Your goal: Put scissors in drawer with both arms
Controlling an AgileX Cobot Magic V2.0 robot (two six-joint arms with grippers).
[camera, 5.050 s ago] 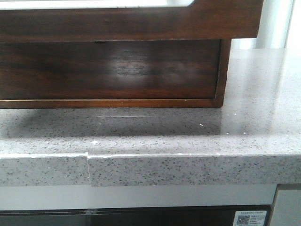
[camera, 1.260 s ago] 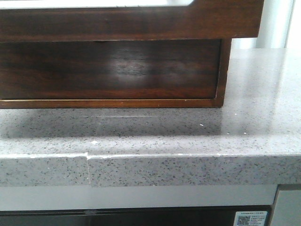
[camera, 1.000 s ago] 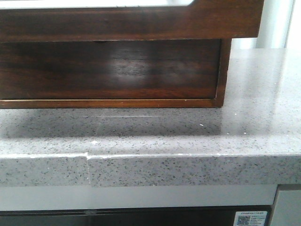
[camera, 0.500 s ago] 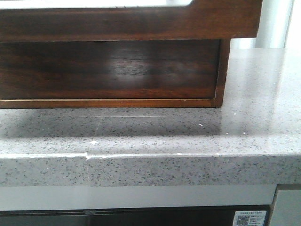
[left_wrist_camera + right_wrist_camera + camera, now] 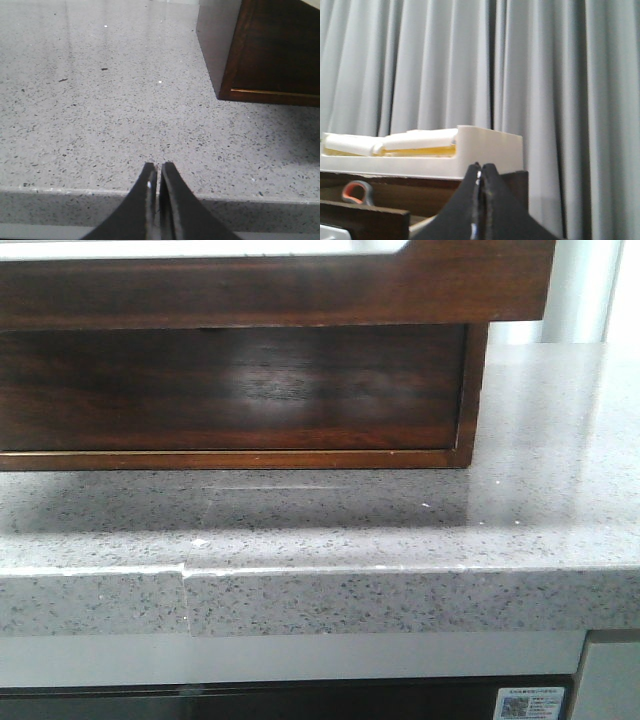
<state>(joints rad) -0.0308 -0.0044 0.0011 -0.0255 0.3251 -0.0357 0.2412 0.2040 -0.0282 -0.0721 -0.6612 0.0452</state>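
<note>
In the front view the drawer (image 5: 300,290) stands pulled out at the top, a glossy dark brown front with a pale cutout along its upper edge. No gripper shows in that view. In the right wrist view, one grey handle loop lined orange of the scissors (image 5: 356,192) pokes up behind a dark wooden wall (image 5: 365,215); the blades are hidden. My right gripper (image 5: 480,167) is shut on nothing, raised to the right of that loop. My left gripper (image 5: 158,167) is shut and empty, low over the counter's front edge.
A speckled grey stone counter (image 5: 400,530) carries the dark wooden cabinet (image 5: 240,390), whose lower corner shows in the left wrist view (image 5: 280,50). A white foam tray (image 5: 490,150) lies on top of the cabinet. Grey curtains (image 5: 570,100) hang behind.
The whole front view has shifted a few pixels to the left. Nothing else has visibly moved.
</note>
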